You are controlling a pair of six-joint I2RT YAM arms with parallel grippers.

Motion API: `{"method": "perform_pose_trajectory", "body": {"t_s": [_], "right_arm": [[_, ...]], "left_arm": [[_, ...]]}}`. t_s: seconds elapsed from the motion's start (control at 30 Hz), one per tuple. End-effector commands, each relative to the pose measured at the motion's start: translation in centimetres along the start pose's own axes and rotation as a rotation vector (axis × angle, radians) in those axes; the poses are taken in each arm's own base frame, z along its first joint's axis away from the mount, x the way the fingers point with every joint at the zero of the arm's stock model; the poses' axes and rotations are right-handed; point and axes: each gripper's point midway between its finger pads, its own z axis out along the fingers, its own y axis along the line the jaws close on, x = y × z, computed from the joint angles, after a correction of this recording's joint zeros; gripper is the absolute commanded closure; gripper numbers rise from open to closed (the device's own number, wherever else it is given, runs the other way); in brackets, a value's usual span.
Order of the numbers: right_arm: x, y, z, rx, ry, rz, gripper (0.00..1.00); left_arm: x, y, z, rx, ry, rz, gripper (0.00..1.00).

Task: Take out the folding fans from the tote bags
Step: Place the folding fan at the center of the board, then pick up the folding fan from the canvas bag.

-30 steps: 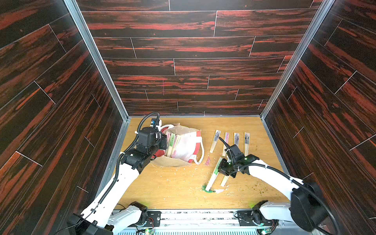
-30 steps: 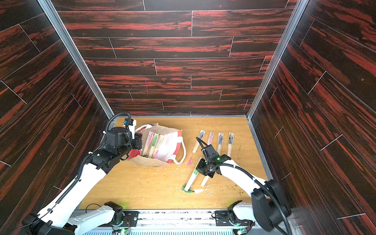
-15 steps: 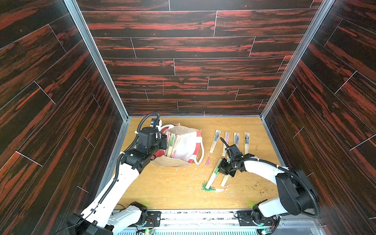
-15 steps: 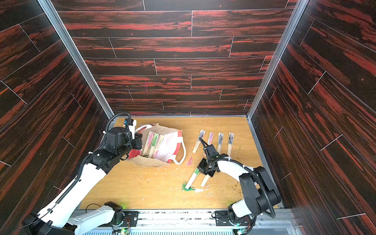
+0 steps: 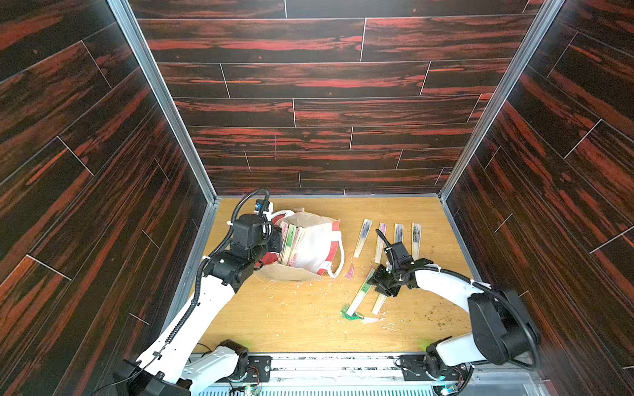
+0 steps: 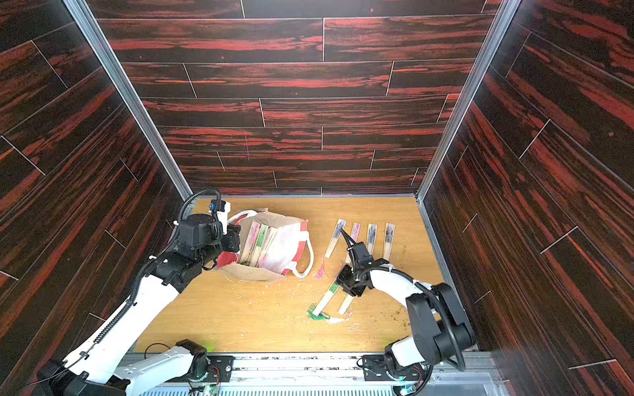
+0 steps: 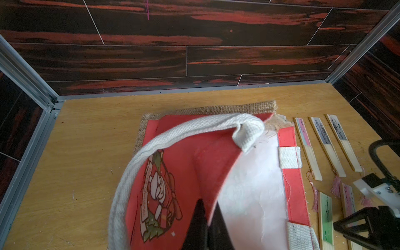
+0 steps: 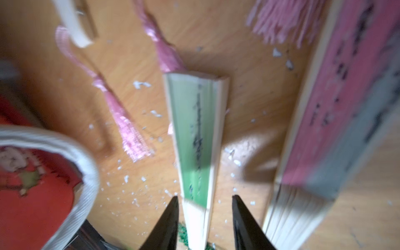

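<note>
The tote bag [image 5: 317,248] [image 6: 286,252] lies on its side at the back left, white lining showing. Several folding fans [image 5: 291,241] [image 6: 259,241] rest inside it. My left gripper [image 7: 208,211] [image 5: 272,252] is shut on the bag's red rim [image 7: 216,173]. A green-printed fan [image 8: 194,129] [image 5: 362,293] [image 6: 327,296] lies flat on the table. My right gripper [image 8: 204,198] [image 5: 380,283] [image 6: 346,283] stands open astride it, its fingers clear of the fan's sides. A pink-printed fan [image 8: 337,108] [image 5: 379,303] lies beside the green one.
Several fans [image 5: 398,235] [image 6: 370,235] lie in a row at the back right, pink tassels [image 5: 350,272] below them. The bag's white rope handle [image 5: 338,264] loops toward the right arm. Pale chips and green fluff [image 5: 350,314] litter the table. Dark walls close three sides.
My right gripper has opened and let go of the green fan, which now lies on the table. The left arm and the bag have not moved.
</note>
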Motion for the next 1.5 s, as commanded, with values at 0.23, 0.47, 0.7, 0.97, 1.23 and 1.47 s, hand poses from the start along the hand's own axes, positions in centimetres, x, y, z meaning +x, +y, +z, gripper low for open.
{"method": "perform_pose_trajectory", "body": {"t_s": [0.23, 0.47, 0.7, 0.97, 1.23, 1.47], "right_arm": [[0.8, 9.9, -9.3, -0.270, -0.269, -0.350, 0.58], [6.1, 19.0, -10.7, -0.420, -0.367, -0.690, 0.58], [12.3, 24.2, -6.8, -0.451, -0.349, -0.918, 0.61], [15.9, 23.2, -3.0, -0.427, -0.277, -0.971, 0.61], [16.0, 21.8, 2.6, -0.272, -0.187, -0.950, 0.61], [13.7, 20.9, 6.5, -0.201, -0.117, -0.799, 0.64]], "left_arm": [[-3.9, -1.5, -1.4, 0.062, -0.077, 0.101, 1.00], [-5.1, -3.0, -1.3, 0.131, -0.088, 0.123, 1.00], [-5.3, -4.2, -0.7, 0.156, -0.067, 0.131, 1.00], [-4.5, -5.1, -0.4, 0.156, -0.041, 0.158, 1.00], [-3.9, -5.6, -0.4, 0.173, -0.038, 0.162, 1.00], [-3.8, -6.2, -1.1, 0.206, -0.050, 0.173, 1.00]]}}
